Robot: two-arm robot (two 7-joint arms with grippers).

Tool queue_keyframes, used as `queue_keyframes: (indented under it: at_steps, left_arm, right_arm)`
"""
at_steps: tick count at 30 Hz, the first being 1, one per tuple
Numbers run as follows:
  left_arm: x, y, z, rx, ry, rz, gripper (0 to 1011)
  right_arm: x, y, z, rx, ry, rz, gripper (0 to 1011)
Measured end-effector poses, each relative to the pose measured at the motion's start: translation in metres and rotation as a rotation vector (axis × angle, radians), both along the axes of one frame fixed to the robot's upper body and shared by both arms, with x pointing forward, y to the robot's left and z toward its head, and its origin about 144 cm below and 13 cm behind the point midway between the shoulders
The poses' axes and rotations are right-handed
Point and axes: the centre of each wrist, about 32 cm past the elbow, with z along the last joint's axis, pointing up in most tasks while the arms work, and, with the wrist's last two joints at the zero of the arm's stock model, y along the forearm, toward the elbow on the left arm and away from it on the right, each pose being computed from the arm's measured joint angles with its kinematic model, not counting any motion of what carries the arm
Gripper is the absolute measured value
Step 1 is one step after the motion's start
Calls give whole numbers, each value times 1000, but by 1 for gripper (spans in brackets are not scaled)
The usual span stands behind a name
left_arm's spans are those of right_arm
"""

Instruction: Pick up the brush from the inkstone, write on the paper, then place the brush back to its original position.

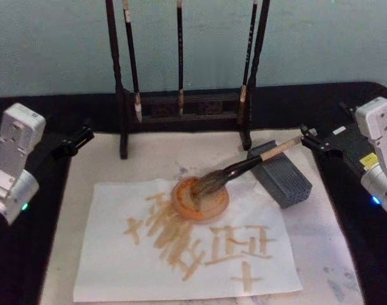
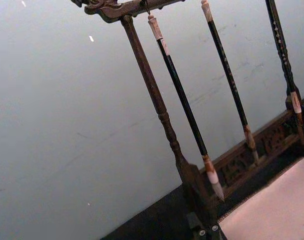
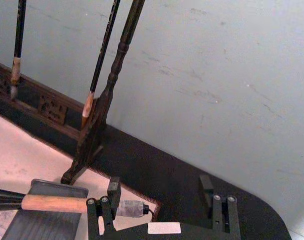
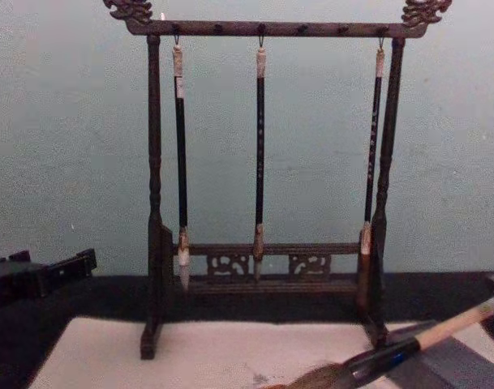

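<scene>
Right gripper point(image 3: 159, 181): fingers apart, clamped on nothing, low at the worktop's right side. The white looped end of the thick calligraphy brush point(image 1: 247, 166) (black lower shaft, tan upper shaft, bushy brown bristles) pokes into the gap just beside one finger point(image 3: 114, 191). Can't tell if they touch.

The brush lies tilted, its tan shaft resting across the low dark grey rectangular inkstone point(image 1: 287, 183). Its bristles are down in a shallow round orange dish point(image 1: 194, 208).

The dish sits on the far edge of the white paper sheet point(image 1: 114, 270), which is covered in tan strokes. The paper lies on a larger off-white mat with faint grey smudges point(image 1: 342, 254) on the black worktop point(image 1: 346, 101).

In the way: the dark carved wooden rack point(image 4: 153, 203) stands along the mat's far edge, its right foot just behind the inkstone. Three thin black-shafted brushes point(image 4: 259, 146) hang from its top bar.

Left gripper point(image 1: 79, 136): parked at the worktop's left side, well apart from the brush. It is open.
</scene>
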Motion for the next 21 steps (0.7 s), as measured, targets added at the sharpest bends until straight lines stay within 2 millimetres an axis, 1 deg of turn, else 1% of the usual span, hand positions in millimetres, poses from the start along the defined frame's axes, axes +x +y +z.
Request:
queue_keyframes:
  at_steps: [21]
  left_arm:
    - [0,0,0,0,0,0,1002]
  right_arm:
    - [0,0,0,0,0,0,1002]
